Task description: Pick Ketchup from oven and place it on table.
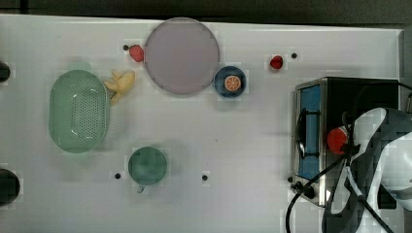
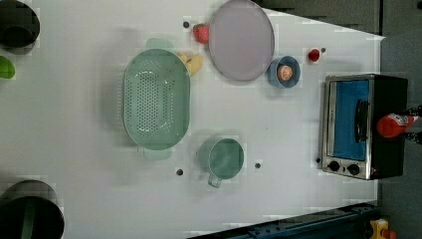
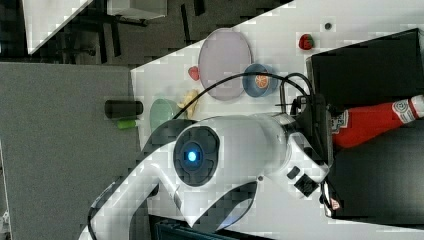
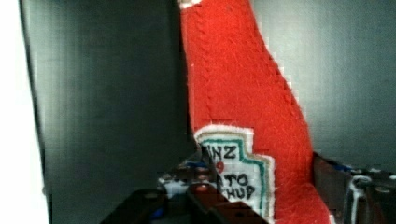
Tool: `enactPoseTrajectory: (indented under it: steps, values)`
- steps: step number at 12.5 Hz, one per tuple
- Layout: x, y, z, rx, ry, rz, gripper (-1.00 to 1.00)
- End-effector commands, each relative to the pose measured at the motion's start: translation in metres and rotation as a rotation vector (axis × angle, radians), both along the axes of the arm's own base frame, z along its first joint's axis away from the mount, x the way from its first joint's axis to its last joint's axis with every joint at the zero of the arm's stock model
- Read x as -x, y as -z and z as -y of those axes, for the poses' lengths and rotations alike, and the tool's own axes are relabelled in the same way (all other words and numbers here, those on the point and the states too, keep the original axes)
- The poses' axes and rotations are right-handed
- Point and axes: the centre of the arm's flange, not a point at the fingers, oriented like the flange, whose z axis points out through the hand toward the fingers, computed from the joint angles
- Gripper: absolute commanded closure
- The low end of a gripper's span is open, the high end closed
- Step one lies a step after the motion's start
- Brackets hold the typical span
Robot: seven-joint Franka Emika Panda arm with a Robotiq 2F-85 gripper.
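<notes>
1. The end effector [image 4: 266, 198] has its two dark fingers [image 4: 210, 200] on either side of a red fabric ketchup bottle [image 4: 233, 84] with a white-and-red label. The fingers are partly spread and lie against the bottle's lower body, pinching it at label height.
2. In the right view, the end effector [image 3: 325, 131] grips the wide end of the ketchup bottle [image 3: 375, 122], whose white-capped neck points to the right view's right.
3. The ketchup bottle [image 1: 336, 140] sits on top of the boxy black toaster oven [image 1: 311, 131], which has a silver frame and a bluish glass door. In the left view the ketchup bottle [image 2: 393, 124] is at the far side of the oven [image 2: 348, 124] from its door.
4. The oven stands at the top view's right on the large white table [image 1: 233, 136] dotted with small dark marks.
5. Well apart from the oven on the table are:
   - a pale green perforated colander [image 1: 77, 110]
   - a round lilac plate [image 1: 182, 56]
   - a blue bowl [image 1: 230, 81] holding an orange slice
   - a green mug [image 1: 147, 166]
   - a yellow banana toy [image 1: 121, 83]
   - two red strawberries [image 1: 136, 53] [image 1: 276, 62]
6. Beyond the table, the right view shows a grey floor [image 3: 60, 150] and dark furniture legs.
</notes>
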Motion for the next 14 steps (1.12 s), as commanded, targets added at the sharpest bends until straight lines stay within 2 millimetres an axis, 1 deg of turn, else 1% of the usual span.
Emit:
enactPoseTrajectory:
  steps: [1, 3, 4, 5, 6, 7, 8, 9, 11, 13, 14]
  values:
    - [-0.012, -0.054, -0.002, 0.052, -0.038, 0.045, -0.21]
    - [-0.022, -0.101, -0.022, 0.059, -0.107, 0.026, -0.21]
    - [-0.031, -0.144, -0.054, 0.017, -0.164, 0.036, -0.21]
    - [-0.039, -0.168, -0.099, -0.047, -0.243, 0.015, -0.21]
    - [-0.049, -0.181, -0.144, -0.081, -0.328, 0.011, -0.21]
    - [-0.057, -0.189, -0.17, -0.084, -0.379, 0.026, -0.21]
    - [-0.069, -0.199, -0.218, -0.088, -0.472, 0.044, -0.21]
    - [-0.075, -0.2, -0.244, -0.092, -0.519, 0.046, -0.21]
    - [-0.086, -0.194, -0.289, -0.104, -0.599, 0.032, -0.21]
    - [-0.09, -0.177, -0.332, -0.125, -0.674, 0.0, -0.21]
    - [-0.09, -0.162, -0.349, -0.132, -0.701, -0.017, -0.21]
